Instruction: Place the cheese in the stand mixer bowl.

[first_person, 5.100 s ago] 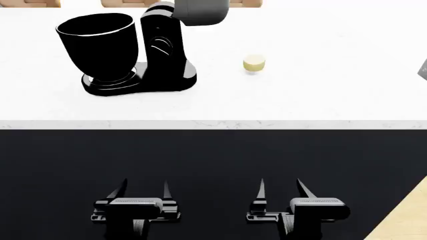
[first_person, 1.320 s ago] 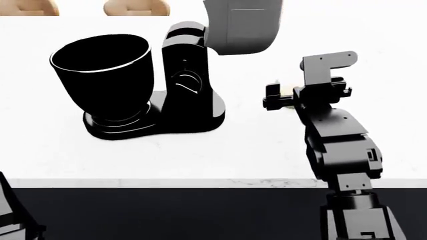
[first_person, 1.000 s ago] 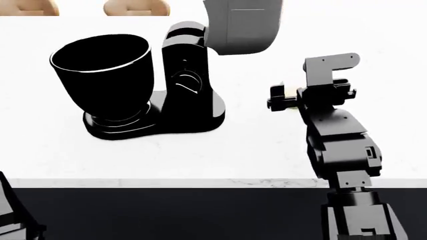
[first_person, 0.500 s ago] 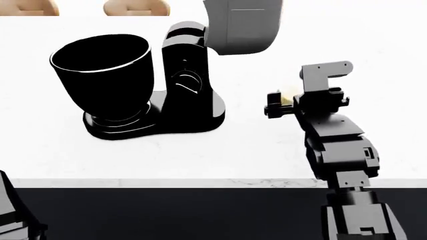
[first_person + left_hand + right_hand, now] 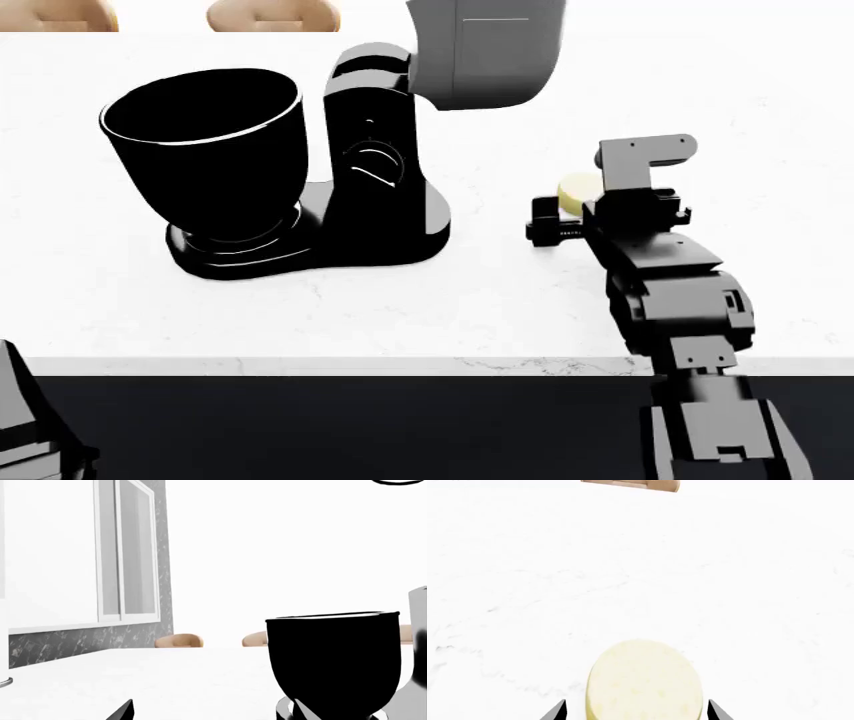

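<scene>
right tool (image 5: 635, 711) spread wide, tips either side of the cheese (image 5: 644, 680) but not clamped, as far as i can judge; the cheese sits on the white surface (image 5: 640, 570) to the right of the mixer, well apart from the stand mixer bowl (image 5: 203, 150). left tool: only tips at the wrist-view edge, cannot tell its state. for a clean grasp i'd centre on the cheese's round sides, close gently, then lift clear over the bowl's bright rim before release.
</scene>
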{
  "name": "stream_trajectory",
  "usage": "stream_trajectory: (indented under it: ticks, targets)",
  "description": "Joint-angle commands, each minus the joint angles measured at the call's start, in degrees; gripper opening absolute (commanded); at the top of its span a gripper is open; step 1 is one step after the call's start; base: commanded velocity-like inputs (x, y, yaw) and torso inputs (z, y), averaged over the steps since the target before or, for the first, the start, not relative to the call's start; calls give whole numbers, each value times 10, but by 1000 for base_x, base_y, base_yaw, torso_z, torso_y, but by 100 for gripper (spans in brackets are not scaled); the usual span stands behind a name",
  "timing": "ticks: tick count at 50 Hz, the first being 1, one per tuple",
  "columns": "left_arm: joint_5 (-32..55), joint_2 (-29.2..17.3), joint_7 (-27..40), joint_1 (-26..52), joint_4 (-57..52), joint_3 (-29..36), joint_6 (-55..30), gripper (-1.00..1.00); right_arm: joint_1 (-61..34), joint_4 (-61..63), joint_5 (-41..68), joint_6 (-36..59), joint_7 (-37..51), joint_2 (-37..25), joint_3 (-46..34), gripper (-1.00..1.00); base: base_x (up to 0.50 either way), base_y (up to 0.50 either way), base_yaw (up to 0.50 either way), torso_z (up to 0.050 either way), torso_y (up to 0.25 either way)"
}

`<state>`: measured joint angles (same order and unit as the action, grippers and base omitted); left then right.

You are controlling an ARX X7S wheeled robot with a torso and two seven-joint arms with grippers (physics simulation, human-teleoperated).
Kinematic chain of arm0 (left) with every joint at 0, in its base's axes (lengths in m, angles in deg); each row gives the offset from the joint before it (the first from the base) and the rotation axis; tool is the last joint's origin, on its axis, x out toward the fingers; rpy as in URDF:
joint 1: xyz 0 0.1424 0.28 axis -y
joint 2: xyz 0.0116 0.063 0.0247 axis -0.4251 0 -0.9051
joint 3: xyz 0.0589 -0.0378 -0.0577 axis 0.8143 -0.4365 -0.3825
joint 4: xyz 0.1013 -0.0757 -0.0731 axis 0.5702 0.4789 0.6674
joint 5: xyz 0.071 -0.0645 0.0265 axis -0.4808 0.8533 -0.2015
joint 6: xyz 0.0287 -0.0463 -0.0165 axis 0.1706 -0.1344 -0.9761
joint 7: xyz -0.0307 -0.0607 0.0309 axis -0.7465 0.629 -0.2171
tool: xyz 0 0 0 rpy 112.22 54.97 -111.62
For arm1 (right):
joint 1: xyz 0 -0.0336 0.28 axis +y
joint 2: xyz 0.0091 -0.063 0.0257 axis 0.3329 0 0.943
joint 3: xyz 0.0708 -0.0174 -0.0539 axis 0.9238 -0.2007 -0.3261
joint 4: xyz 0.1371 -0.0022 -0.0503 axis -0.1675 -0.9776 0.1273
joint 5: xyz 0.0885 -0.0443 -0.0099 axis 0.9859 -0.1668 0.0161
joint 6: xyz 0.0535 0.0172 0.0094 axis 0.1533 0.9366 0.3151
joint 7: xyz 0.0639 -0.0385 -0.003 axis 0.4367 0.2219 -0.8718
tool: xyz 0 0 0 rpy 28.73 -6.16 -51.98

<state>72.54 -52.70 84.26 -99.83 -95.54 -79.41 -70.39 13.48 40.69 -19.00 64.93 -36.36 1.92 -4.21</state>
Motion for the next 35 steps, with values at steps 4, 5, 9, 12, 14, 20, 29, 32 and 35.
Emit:
stream_trajectory:
  ticks: [4,5,9,12,14,20,29,32,35]
  targets:
    - [-1,0,-1,5,5,4,-3,100,-15,-55,3,-29,-2,1,-1,100,0,0,0,0,0]
    - [-1,1,-1,5,5,4,-2,100,-16,-58,3,-30,-1,1,0,100,0,0,0,0,0]
    - [-1,1,-2,4,6,3,-2,100,-19,-75,4,-42,0,2,0,100,0,0,0,0,0]
    - [-2,1,-2,6,8,6,-2,100,-19,-78,4,-44,0,2,-1,100,0,0,0,0,0]
    - [-2,1,-3,6,7,6,-3,100,-21,-80,4,-45,-2,2,-2,100,0,0,0,0,0]
    - [-2,2,-3,6,9,6,-2,100,-29,-105,4,-63,-3,2,-3,100,0,0,0,0,0]
    - [-2,2,-3,7,9,7,-4,100,-23,-90,4,-60,0,1,-7,-100,0,0,0,0,0]
    - [-1,2,-3,8,9,6,-4,100,-20,-84,5,-58,-2,1,-10,-100,0,0,0,0,0]
    - [-2,2,-3,10,9,8,-6,100,-18,-79,5,-59,-5,-1,-13,-100,0,0,0,0,0]
